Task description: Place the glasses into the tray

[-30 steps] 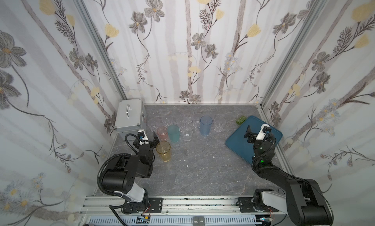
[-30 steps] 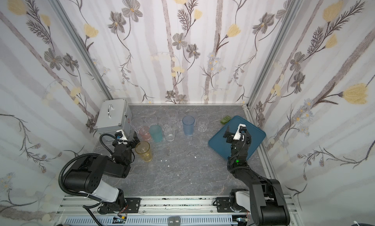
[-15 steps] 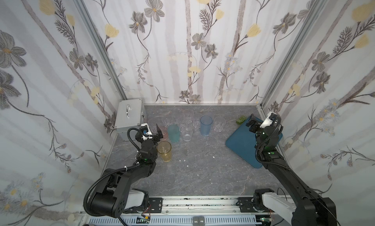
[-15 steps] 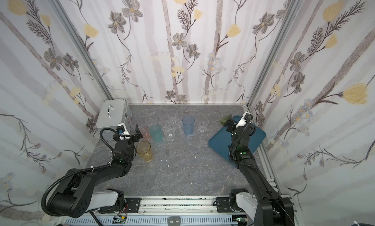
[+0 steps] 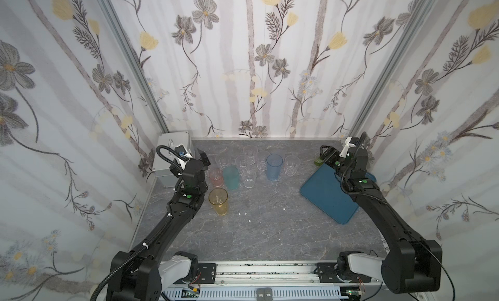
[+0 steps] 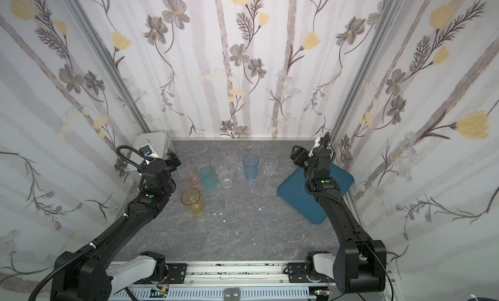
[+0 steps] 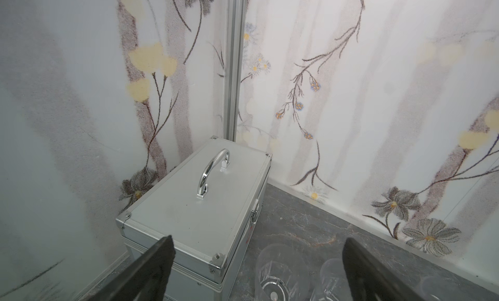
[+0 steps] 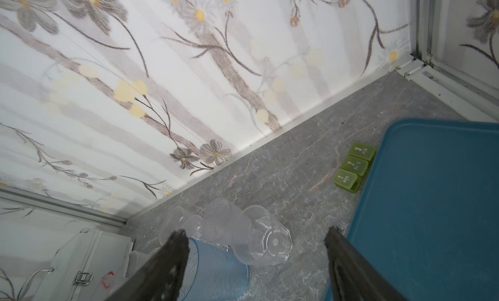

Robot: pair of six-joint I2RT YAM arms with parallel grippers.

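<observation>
Glasses point(image 5: 248, 175) stand on the tabletop point(image 5: 256, 232), outside the tray point(image 5: 326, 197).
Glasses at eleven o'clock, tray at three; left claw point(image 7: 258, 241) and right claw point(image 8: 255, 232) both spread, empty.

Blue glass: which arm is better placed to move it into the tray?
Right, probably: the right end effector is open near the blue glass, tray beside it; the left end effector faces the silver case.
</observation>
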